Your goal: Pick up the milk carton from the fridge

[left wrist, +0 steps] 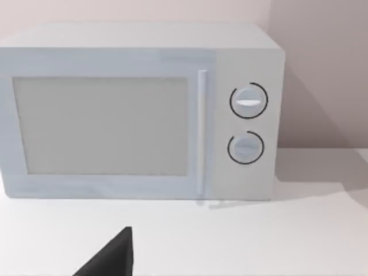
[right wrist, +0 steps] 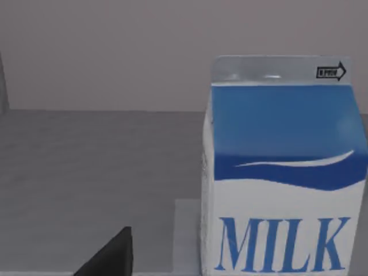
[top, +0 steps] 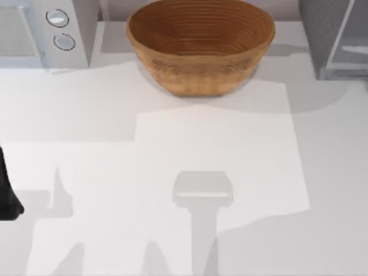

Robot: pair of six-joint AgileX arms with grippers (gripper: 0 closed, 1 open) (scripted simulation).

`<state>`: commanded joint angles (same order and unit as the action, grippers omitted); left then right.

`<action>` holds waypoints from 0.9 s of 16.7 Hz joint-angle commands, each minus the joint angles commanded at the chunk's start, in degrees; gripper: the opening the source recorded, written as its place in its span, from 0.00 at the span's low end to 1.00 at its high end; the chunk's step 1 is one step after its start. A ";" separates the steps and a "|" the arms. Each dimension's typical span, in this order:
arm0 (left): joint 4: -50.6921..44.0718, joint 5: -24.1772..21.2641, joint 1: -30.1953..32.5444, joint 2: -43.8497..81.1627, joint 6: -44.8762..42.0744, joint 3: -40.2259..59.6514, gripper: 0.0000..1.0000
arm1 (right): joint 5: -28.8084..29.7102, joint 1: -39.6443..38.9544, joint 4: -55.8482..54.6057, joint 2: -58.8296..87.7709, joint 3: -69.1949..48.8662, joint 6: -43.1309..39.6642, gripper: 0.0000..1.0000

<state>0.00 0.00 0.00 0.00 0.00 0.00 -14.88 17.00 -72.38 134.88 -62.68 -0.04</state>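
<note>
**Carton upright on a grey floor, close before the right wrist camera**

Carton [right wrist: 282, 172], seen from the right wrist, stands upright with its gabled top up, blue band over white, the word MILK across its front. It rests on a grey floor with a plain wall behind it. A dark finger [right wrist: 112, 256] of the right gripper pokes into the foreground, apart from the carton; whether this gripper is spread or closed I cannot tell.

From above, the fridge [top: 333, 37] sits at the table's far right corner, grey and speckled, with its pale panel at the right edge. A wicker bowl [top: 200, 43] stands at the far middle of the table [top: 172, 149], well apart from the fridge. A white microwave [top: 43, 29] with two round knobs fills the far left corner. The left arm [top: 7, 195] shows as a dark shape at the left edge.

From the left wrist, the microwave [left wrist: 138, 112] faces the camera, door closed, knobs to one side. One dark finger [left wrist: 109, 259] of the left gripper is in the foreground; its state cannot be told.
</note>
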 joint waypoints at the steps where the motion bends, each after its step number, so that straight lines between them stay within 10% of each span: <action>1: 0.00 0.00 0.00 0.00 0.00 0.00 1.00 | 0.00 0.00 0.00 0.00 0.00 0.00 1.00; 15: 0.00 0.00 0.00 0.00 0.00 0.00 1.00 | 1.99 -1.91 9.95 7.50 -17.40 -0.10 1.00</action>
<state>0.00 0.00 0.00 0.00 0.00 0.00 -12.89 15.08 -62.43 142.38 -80.09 -0.14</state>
